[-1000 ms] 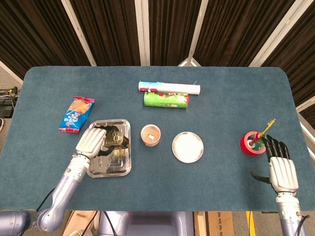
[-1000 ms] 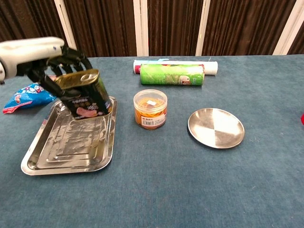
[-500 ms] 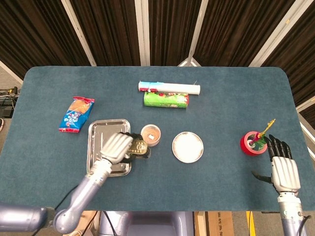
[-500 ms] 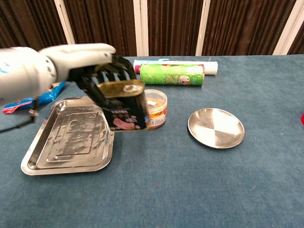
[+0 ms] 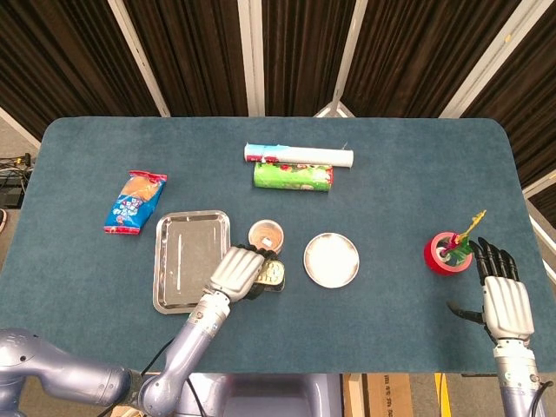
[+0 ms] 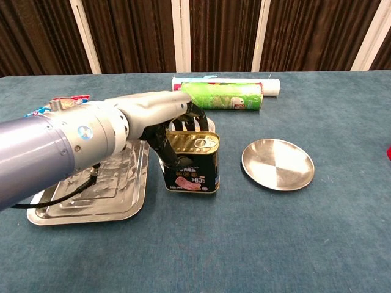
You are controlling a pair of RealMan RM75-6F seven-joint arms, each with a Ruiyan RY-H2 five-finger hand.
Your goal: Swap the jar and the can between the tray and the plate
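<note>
I had the left hand (image 6: 164,125) wrapped around the can (image 6: 192,161), fingers closed on its rear and side faces, the can standing upright just off the tray's (image 6: 91,192) right edge, its base at or very near the surface (image 6: 244,244); I couldn't tell whether it was touching. The plate (image 6: 278,163) lay empty to the right of my hand, apart from the can with bare cloth between, so I judged the coming move to be a short carry rightward and slightly away. The left hand was plainly the nearer one; the right hand (image 5: 504,295) rested far off at the surface's edge beside a red roll (image 5: 445,253), fingers extended and holding nothing. The can's long axis ran vertical, pull-tab lid up, label facing me. The jar (image 5: 265,234) stood just behind my hand, touching neither tray nor plate.
</note>
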